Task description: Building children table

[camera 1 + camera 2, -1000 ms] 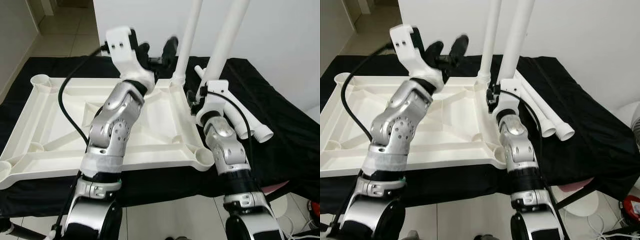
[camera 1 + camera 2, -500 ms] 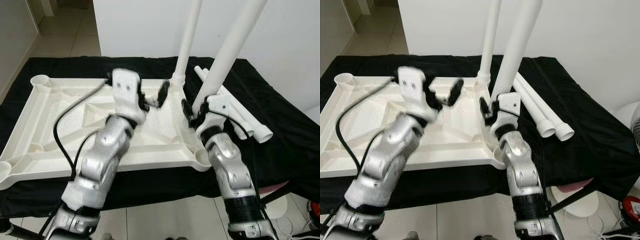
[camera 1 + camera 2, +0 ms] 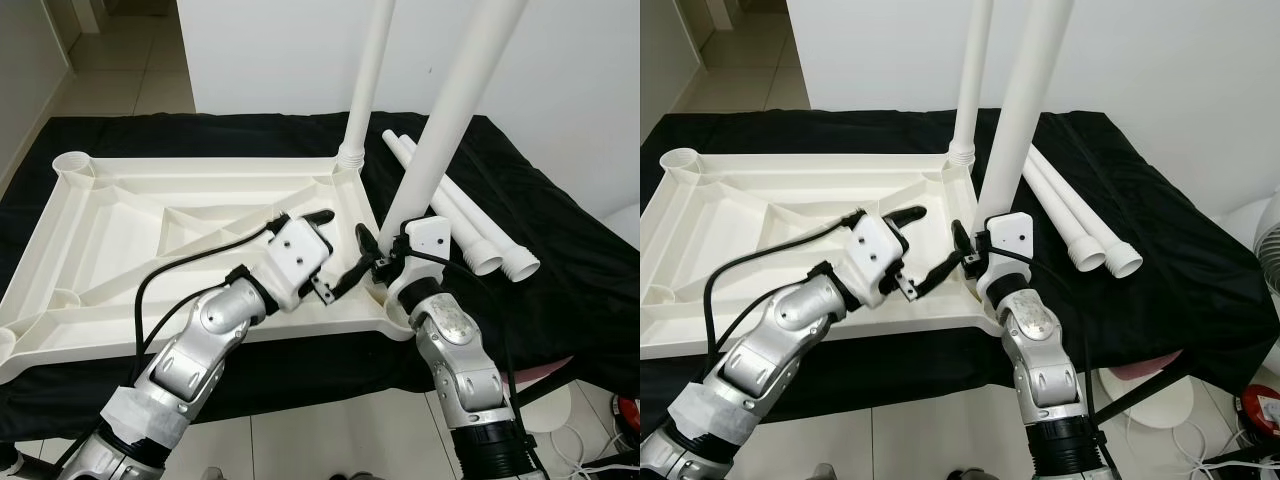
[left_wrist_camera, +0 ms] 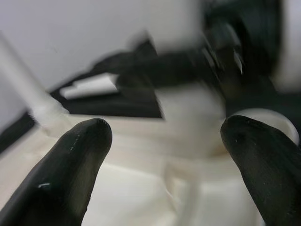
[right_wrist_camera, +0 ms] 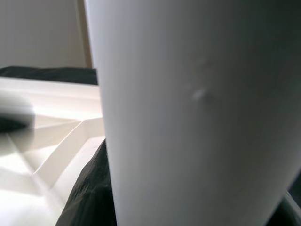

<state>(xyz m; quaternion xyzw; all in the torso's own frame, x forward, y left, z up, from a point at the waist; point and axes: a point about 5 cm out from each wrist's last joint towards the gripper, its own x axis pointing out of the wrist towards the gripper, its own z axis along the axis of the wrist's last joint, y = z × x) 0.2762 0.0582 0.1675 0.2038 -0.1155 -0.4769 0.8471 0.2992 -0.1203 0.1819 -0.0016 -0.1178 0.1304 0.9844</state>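
The white tabletop lies upside down on the black-covered table. The right gripper has its jaws clamped on a white leg, held upright over the tabletop's near right corner. The left gripper, jaws wide apart, hangs just beside it, holding nothing. There are four legs: one held, one standing in the far right corner, and two loose legs lying near the table's right edge.
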